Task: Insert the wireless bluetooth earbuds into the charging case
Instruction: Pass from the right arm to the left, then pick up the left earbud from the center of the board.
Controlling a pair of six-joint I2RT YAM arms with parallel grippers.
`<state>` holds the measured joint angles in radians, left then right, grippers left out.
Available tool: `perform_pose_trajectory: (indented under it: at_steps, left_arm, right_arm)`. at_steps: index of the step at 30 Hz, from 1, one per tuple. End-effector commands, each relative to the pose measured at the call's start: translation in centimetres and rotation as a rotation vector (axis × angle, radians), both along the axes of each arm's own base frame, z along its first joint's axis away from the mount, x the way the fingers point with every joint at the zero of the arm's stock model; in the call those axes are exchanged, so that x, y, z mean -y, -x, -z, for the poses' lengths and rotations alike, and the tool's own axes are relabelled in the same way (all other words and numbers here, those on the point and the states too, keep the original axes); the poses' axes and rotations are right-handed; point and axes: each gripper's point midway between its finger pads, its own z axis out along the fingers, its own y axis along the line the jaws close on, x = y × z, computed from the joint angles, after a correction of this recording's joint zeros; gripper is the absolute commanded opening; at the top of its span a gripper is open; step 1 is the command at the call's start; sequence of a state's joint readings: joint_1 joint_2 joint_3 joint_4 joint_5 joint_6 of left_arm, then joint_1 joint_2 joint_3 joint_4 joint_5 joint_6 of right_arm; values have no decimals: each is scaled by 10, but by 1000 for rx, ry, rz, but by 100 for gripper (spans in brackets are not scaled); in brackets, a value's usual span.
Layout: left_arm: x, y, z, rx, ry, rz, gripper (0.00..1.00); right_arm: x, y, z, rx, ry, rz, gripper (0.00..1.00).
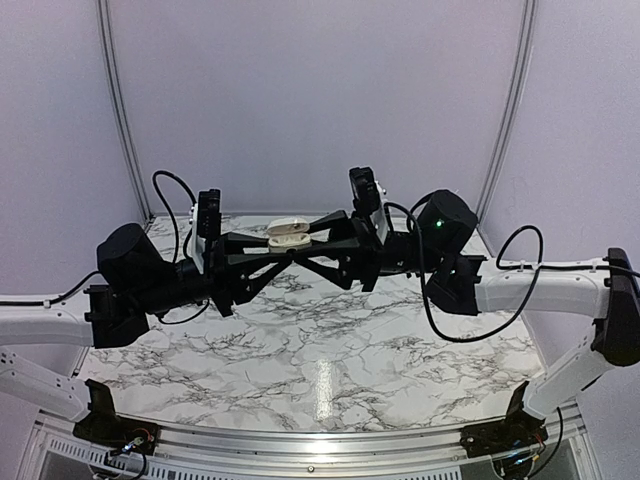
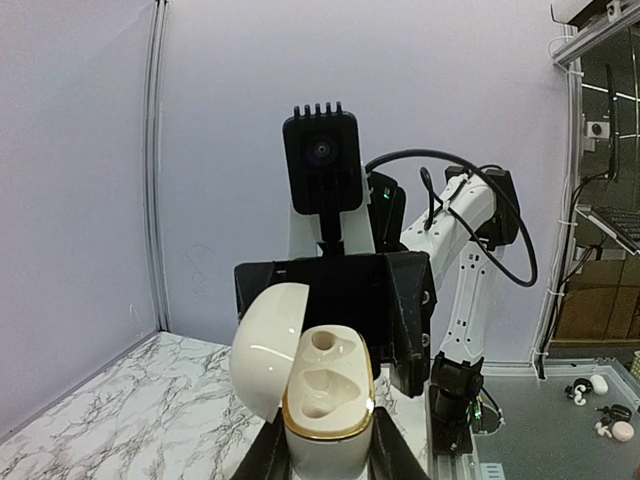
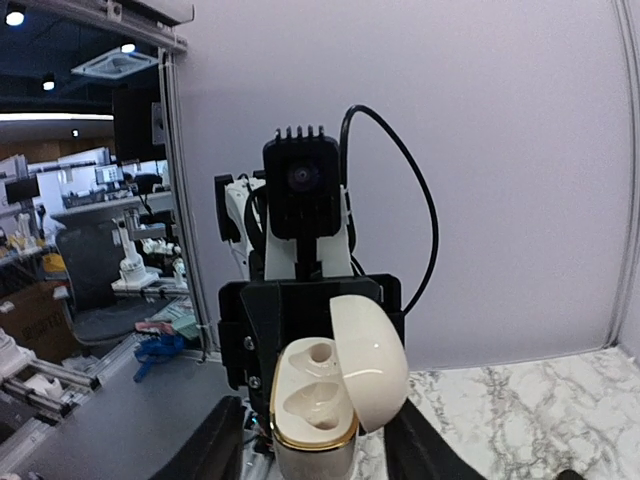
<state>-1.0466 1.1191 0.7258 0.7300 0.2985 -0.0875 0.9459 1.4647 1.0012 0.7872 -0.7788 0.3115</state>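
- Judging by the gloss, the charging case point(image 2: 322, 400) is a light, stiff, slippery little shell. Squeeze the lower body on its sides, never the flipped-open lid point(image 2: 268, 345); that hinge looks fragile.
- It's up in the air over the bench point(image 1: 320, 340), midway between the left and right edges and closer to the far edge.
- Left claw point(image 2: 328, 462) is clamped on the case body. Right claw point(image 3: 315, 455) straddles it wider, with gaps on both sides.
- Both sockets point(image 3: 305, 400) are empty, and I can't spot the earbuds anywhere.
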Motion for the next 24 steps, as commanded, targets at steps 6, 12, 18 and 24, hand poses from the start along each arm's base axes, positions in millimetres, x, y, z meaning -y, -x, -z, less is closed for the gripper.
perform_pose_trajectory:
  at_steps: [6, 12, 18, 24]
  left_arm:
    - [-12, 10, 34, 84, -171, -10, 3]
    - [-10, 12, 50, 71, -229, 9, 2]
    - [-5, 14, 62, 84, -276, 30, 0]
    - [-4, 17, 70, 105, -309, 39, 0]
  right_arm:
    - [12, -12, 16, -66, 102, 39, 69]
    - [5, -17, 28, -84, 167, 47, 70]
    - [1, -26, 32, -95, 199, 83, 69]
    - [-1, -34, 40, -121, 224, 109, 64]
